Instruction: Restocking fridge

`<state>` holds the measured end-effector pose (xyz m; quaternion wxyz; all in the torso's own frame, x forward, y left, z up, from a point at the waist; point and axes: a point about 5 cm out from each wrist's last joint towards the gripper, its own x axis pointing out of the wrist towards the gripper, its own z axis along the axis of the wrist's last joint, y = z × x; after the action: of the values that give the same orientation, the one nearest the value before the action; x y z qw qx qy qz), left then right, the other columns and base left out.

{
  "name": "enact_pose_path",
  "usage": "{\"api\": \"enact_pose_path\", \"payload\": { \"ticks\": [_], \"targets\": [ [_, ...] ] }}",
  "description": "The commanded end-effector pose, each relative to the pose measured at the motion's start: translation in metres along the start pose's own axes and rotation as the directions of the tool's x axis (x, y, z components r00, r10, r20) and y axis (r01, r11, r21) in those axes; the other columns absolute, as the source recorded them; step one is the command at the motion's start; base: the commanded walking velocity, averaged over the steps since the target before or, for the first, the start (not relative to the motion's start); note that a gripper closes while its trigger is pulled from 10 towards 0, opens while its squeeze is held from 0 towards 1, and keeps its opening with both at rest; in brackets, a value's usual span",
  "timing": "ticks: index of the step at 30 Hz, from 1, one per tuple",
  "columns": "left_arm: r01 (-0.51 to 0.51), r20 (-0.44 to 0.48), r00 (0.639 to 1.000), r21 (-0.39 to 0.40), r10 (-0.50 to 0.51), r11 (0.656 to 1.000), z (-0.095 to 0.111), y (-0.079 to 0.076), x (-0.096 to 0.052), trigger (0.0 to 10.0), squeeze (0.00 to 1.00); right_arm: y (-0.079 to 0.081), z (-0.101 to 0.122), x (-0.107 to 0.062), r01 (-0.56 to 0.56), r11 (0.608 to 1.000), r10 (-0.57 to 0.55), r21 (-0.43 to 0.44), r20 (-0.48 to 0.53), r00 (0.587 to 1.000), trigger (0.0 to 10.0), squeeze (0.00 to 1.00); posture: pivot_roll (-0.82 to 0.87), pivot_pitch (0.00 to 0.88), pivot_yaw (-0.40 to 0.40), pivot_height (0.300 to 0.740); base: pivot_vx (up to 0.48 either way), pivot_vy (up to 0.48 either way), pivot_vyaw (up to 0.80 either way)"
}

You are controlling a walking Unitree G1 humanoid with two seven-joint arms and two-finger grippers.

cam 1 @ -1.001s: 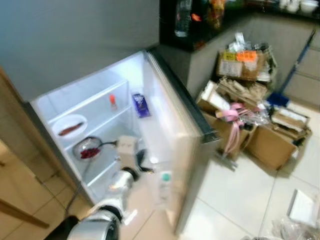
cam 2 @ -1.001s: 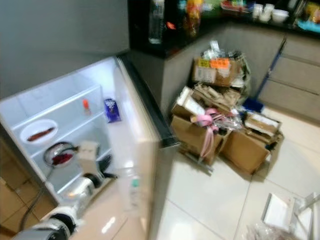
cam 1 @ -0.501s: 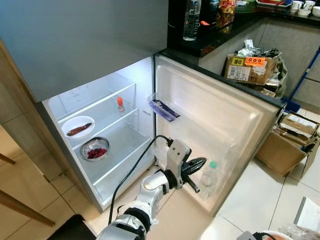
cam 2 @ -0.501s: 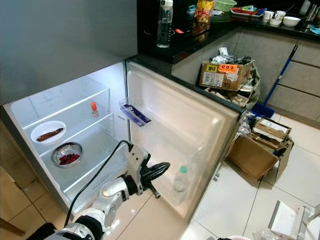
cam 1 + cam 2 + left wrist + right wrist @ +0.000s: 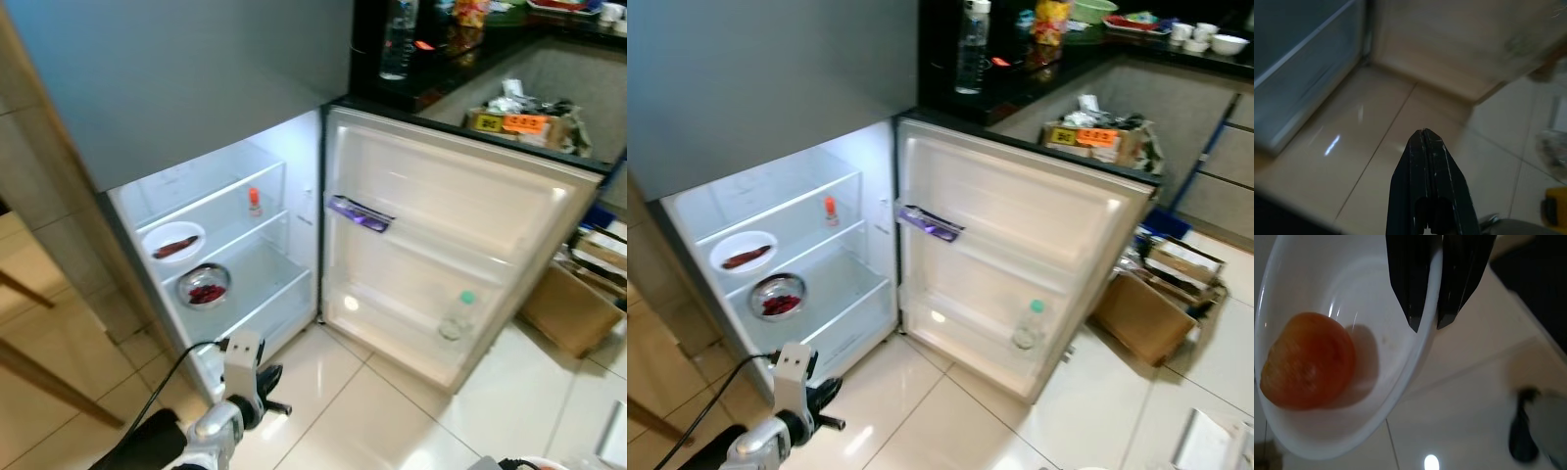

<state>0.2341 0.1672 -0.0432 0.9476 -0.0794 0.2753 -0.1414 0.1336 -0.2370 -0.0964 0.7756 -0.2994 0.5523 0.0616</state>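
An open fridge [image 5: 235,211] sits at frame centre, its door [image 5: 460,245] swung wide to the right. The left pincer [image 5: 269,387], fingers pressed together and holding nothing, hangs low near the bottom left over the floor [image 5: 372,411]. The right pincer [image 5: 1427,325] is clamped on the rim of a white bowl [image 5: 1352,416] holding an orange fruit [image 5: 1305,360].

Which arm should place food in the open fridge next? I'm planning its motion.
Right, probably. The right gripper pinches the rim of a white bowl holding an orange fruit. The left gripper is shut and empty, low over the floor.
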Motion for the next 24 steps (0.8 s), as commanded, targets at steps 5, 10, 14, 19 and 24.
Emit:
{"api": "enact_pose_path", "payload": {
  "ticks": [5,10,14,19,24],
  "targets": [
    [-0.293,-0.262,0.933,-0.147,0.248,0.945,-0.077,0.022,-0.049,10.0,0.0,0.004,0.012,0.0,-0.029,0.999,0.026,0.036,0.074,0.997,10.0,0.0,-0.09,0.0,-0.007,0.74,0.0,0.0,0.0],
    [-0.411,-0.306,0.886,-0.168,0.349,0.896,-0.089,0.028,-0.061,10.0,0.0,0.006,0.018,0.0,-0.057,0.998,0.053,0.039,0.096,0.994,10.0,0.0,-0.09,0.001,-0.009,0.74,0.0,0.0,0.27],
    [-0.414,-0.301,0.887,-0.182,0.35,0.892,-0.088,0.028,-0.061,10.0,0.0,0.007,0.02,0.0,-0.072,0.997,0.068,0.035,0.102,0.992,10.0,0.0,-0.08,0.003,-0.01,0.74,0.0,0.0,0.8],
    [-0.395,-0.287,0.897,-0.182,0.336,0.9,-0.083,0.028,-0.057,10.0,0.0,0.009,0.021,0.0,-0.083,0.996,0.08,0.026,0.104,0.991,10.0,0.0,-0.08,0.007,-0.008,0.74,0.0,0.0,0.79],
    [-0.34,-0.257,0.922,-0.181,0.29,0.923,-0.073,0.024,-0.047,10.0,0.0,0.01,0.02,0.0,-0.09,0.996,0.088,0.016,0.097,0.991,10.0,0.0,-0.08,0.001,-0.012,0.74,0.0,0.0,0.79]
  ]
}}
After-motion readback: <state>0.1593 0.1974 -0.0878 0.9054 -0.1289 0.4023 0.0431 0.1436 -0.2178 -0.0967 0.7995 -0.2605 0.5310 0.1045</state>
